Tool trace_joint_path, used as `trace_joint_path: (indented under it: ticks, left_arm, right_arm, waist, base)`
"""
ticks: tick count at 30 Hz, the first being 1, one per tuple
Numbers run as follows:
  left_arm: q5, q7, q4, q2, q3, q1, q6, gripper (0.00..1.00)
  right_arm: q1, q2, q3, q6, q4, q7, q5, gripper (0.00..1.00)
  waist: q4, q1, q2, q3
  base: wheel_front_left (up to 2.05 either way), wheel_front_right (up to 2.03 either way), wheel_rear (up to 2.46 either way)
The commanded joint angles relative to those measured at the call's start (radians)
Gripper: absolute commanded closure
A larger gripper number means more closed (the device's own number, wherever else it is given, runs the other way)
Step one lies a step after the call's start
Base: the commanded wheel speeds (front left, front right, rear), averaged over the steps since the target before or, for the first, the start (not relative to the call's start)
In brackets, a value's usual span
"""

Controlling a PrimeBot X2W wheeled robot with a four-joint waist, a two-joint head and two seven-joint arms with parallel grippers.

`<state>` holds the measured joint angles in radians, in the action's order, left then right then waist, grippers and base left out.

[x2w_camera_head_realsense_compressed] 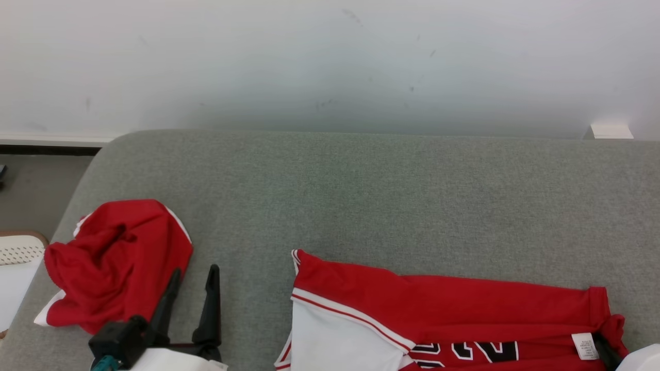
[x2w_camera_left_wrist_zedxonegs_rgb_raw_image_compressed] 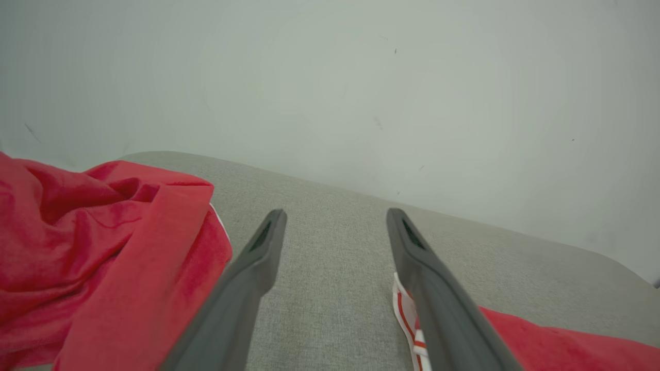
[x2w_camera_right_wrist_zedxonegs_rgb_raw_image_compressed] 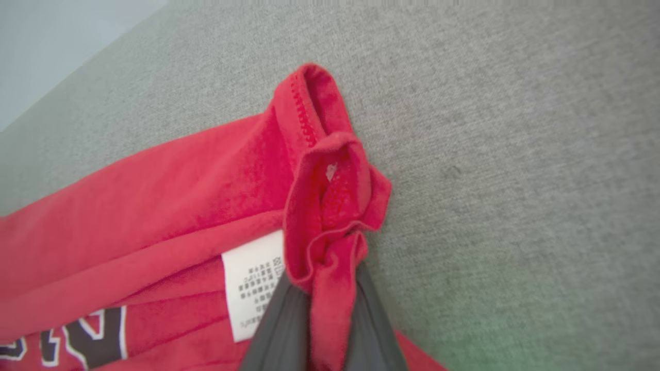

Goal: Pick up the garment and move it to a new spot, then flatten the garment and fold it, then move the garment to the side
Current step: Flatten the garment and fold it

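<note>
The garment (x2w_camera_head_realsense_compressed: 438, 304) is a red jersey with a white side panel and black numbers, lying spread at the lower right of the grey cushion (x2w_camera_head_realsense_compressed: 361, 196). My right gripper (x2w_camera_head_realsense_compressed: 604, 349) is shut on a bunched red corner of its hem, beside the white care label (x2w_camera_head_realsense_compressed: 585, 346). The right wrist view shows the cloth (x2w_camera_right_wrist_zedxonegs_rgb_raw_image_compressed: 154, 206) pinched between the two dark fingers of that gripper (x2w_camera_right_wrist_zedxonegs_rgb_raw_image_compressed: 330, 293), next to the label (x2w_camera_right_wrist_zedxonegs_rgb_raw_image_compressed: 252, 288). My left gripper (x2w_camera_head_realsense_compressed: 194, 273) stands open over bare cushion, holding nothing. In its own view the left gripper (x2w_camera_left_wrist_zedxonegs_rgb_raw_image_compressed: 336, 216) has the garment's edge (x2w_camera_left_wrist_zedxonegs_rgb_raw_image_compressed: 567, 345) to its right.
A second red garment (x2w_camera_head_realsense_compressed: 118, 263) lies crumpled at the cushion's left end, just left of my left gripper, and shows as red folds (x2w_camera_left_wrist_zedxonegs_rgb_raw_image_compressed: 93, 247) in the left wrist view. A pale wall (x2w_camera_head_realsense_compressed: 330, 62) rises behind the cushion. A white perforated object (x2w_camera_head_realsense_compressed: 15, 257) sits beyond its left edge.
</note>
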<state>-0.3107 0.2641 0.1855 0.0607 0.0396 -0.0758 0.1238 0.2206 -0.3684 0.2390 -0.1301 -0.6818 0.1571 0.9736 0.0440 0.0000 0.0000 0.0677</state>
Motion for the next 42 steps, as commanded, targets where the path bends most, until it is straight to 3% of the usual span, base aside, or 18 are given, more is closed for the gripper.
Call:
trace_joint_path:
  ticks: [1,11,17,25,30,35,42]
  left_arm:
    - [0.011,0.0,0.006,-0.001,-0.002,0.001,0.003,0.0]
    - [0.017,0.0,0.015,-0.004,0.003,0.017,0.006,0.0]
    - [0.018,0.0,0.014,-0.005,-0.003,0.022,0.007,0.0]
    - [0.017,0.0,0.018,-0.007,-0.012,0.028,0.007,0.0]
    - [0.024,0.0,0.014,-0.007,-0.029,0.024,0.008,0.0]
    - [0.031,0.0,0.012,-0.007,-0.033,0.007,0.008,0.0]
    - [0.031,0.0,0.021,-0.007,-0.018,-0.01,0.008,0.0]
  right_arm:
    - [-0.002,-0.001,0.008,-0.001,0.003,0.003,0.012,1.0]
    - [0.001,-0.113,-0.082,0.001,0.027,-0.089,0.028,1.0]
    - [-0.025,-0.102,-0.113,0.001,0.133,-0.107,0.028,1.0]
    - [-0.135,-0.017,-0.111,0.001,0.44,-0.056,0.024,1.0]
    - [-0.178,0.079,-0.067,0.001,0.581,-0.008,0.014,1.0]
    - [-0.183,0.181,0.011,0.001,0.613,0.026,0.006,1.0]
    - [-0.141,0.265,0.085,0.0,0.525,0.025,-0.027,1.0]
  waist:
    - [0.001,0.0,0.0,-0.001]
    - [-0.005,0.0,0.0,-0.02]
    - [0.003,0.0,0.0,-0.031]
    - [0.037,0.0,0.0,-0.058]
    - [0.083,0.0,0.0,-0.063]
    - [0.147,0.0,0.0,-0.061]
    - [0.228,0.0,0.0,-0.055]
  base:
    - [0.0,0.0,0.0]
    - [0.0,0.0,0.0]
    - [0.0,0.0,0.0]
    - [0.0,0.0,0.0]
    - [0.0,0.0,0.0]
    - [0.0,0.0,0.0]
    - [0.0,0.0,0.0]
